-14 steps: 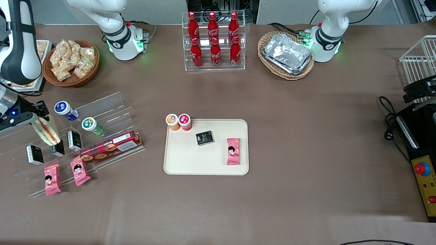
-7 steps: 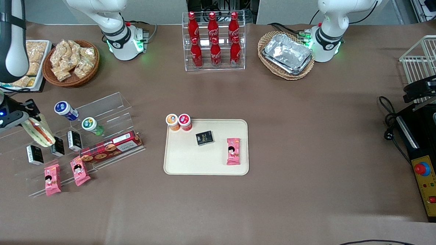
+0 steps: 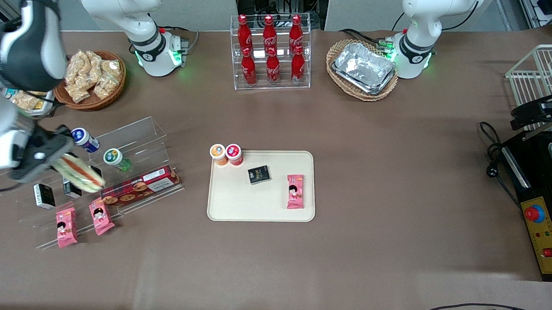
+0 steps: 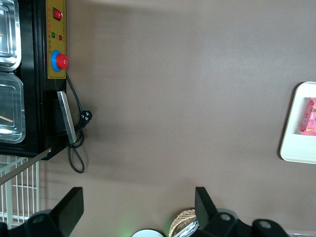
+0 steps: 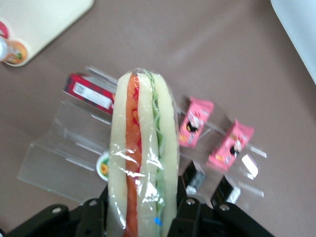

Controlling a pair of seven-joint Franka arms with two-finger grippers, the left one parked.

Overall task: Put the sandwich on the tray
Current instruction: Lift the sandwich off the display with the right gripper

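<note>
We have the clear-wrapped long sandwich (image 5: pixel 142 153) of pale bread with red and green filling clamped in the right gripper (image 3: pixel 47 156) above the clear acrylic shelf (image 3: pixel 132 141), so the carry to the cream rectangular plastic tray (image 3: pixel 255 205) and the set-down remain.

Even overhead light, soft shadows; glare on the foil trays (image 3: pixel 363 68); motion blur smears the gripper (image 3: pixel 47 156) and its clamped sandwich (image 3: pixel 78 174) above the acrylic shelf (image 3: pixel 132 139).
</note>
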